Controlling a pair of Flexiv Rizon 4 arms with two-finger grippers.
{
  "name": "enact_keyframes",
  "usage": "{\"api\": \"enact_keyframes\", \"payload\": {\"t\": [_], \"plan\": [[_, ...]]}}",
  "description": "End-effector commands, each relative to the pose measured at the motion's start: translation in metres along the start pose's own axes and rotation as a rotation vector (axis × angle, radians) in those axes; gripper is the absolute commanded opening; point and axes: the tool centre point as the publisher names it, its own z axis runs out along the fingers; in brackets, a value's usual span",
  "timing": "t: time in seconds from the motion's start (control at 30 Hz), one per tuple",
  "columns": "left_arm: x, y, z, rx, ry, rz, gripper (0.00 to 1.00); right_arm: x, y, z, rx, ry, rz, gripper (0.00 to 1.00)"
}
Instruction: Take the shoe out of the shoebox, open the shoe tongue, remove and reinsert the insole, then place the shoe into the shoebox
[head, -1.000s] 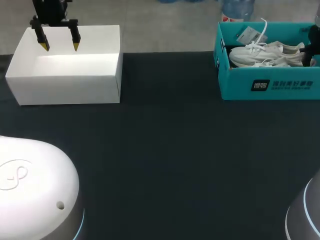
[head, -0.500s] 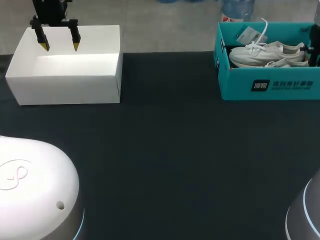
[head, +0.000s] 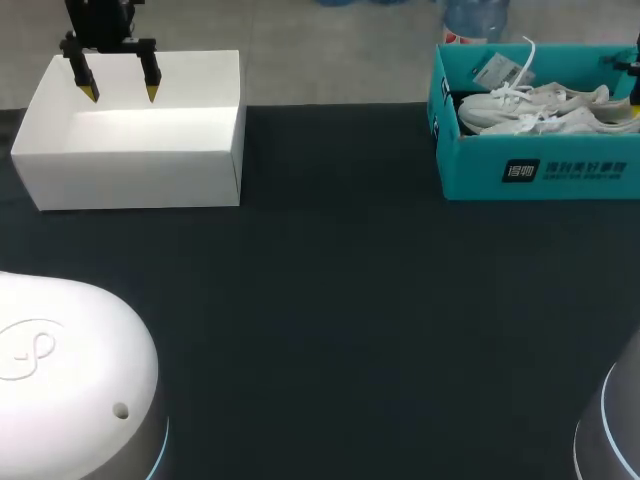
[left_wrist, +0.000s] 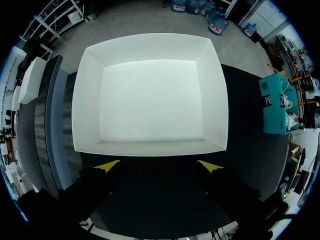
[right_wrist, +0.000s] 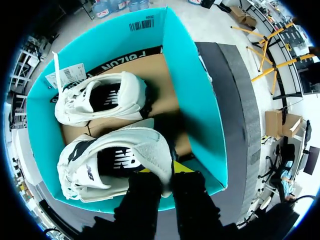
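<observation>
A teal shoebox (head: 480, 170) stands at the table's far right with two white shoes in it. My right gripper (right_wrist: 162, 171) is shut on the heel of the nearer white shoe (right_wrist: 125, 155), whose heel is raised; in the head view this shoe (head: 575, 122) lies along the box's front wall. The other shoe (right_wrist: 100, 97) lies beyond it, with a paper tag by its toe. At the head view's right edge only a sliver of the right gripper (head: 634, 70) shows. My left gripper (head: 121, 93) hangs open and empty over the white box (head: 140, 170).
The white open box (left_wrist: 150, 95) at the far left is empty, with the left gripper (left_wrist: 159, 165) just above its near wall. The teal shoebox (left_wrist: 272, 105) shows far off to that gripper's side. Dark tabletop lies between the two boxes.
My right gripper has shut on the nearer shoe's heel and risen, pulling that shoe up and to the right inside the shoebox. The left arm has kept still.
</observation>
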Motion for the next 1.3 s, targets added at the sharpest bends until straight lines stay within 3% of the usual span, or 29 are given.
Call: {"api": "enact_keyframes", "payload": {"t": [0.03, 0.53, 0.77, 0.93, 1.3], "plan": [[0.000, 0.001, 0.000, 0.001, 0.000, 0.000, 1.00, 0.002, -0.001, -0.035, -0.005, -0.018, 0.001, 0.00], [0.000, 0.001, 0.000, 0.001, 0.000, 0.000, 1.00, 0.007, -0.001, -0.114, -0.072, -0.090, -0.020, 0.00], [0.000, 0.001, 0.000, 0.001, 0.000, 0.000, 1.00, 0.014, -0.005, -0.139, -0.103, -0.100, -0.040, 0.00], [0.000, 0.001, 0.000, 0.001, 0.000, 0.000, 1.00, 0.021, -0.008, -0.150, -0.117, -0.095, -0.061, 0.00], [0.000, 0.001, 0.000, 0.001, 0.000, 0.000, 1.00, 0.028, -0.009, -0.152, -0.143, -0.070, -0.079, 0.00]]}}
